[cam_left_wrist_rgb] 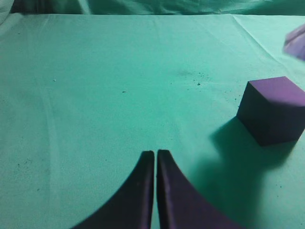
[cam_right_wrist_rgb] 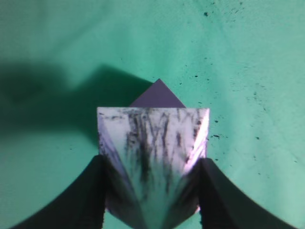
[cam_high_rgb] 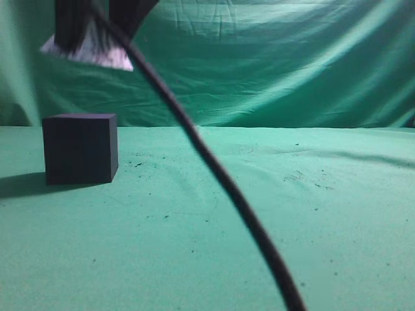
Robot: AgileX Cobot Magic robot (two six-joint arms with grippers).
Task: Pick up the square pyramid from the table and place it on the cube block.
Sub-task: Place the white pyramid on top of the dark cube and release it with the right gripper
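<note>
The dark purple-black cube block (cam_high_rgb: pixel 80 148) stands on the green table (cam_high_rgb: pixel 259 214) at the left. My right gripper (cam_high_rgb: pixel 97 32) is shut on the square pyramid (cam_high_rgb: pixel 97 55), white with dark streaks, and holds it in the air well above the cube. In the right wrist view the pyramid (cam_right_wrist_rgb: pixel 152 148) sits between the two fingers (cam_right_wrist_rgb: pixel 152 164), with a corner of the cube (cam_right_wrist_rgb: pixel 157 94) showing just beyond it. My left gripper (cam_left_wrist_rgb: pixel 155 153) is shut and empty, low over the cloth, with the cube (cam_left_wrist_rgb: pixel 274 109) to its right.
A black cable (cam_high_rgb: pixel 214 168) sweeps across the exterior view from top left to bottom centre. A green cloth backdrop (cam_high_rgb: pixel 272 58) hangs behind the table. Dark specks dot the cloth.
</note>
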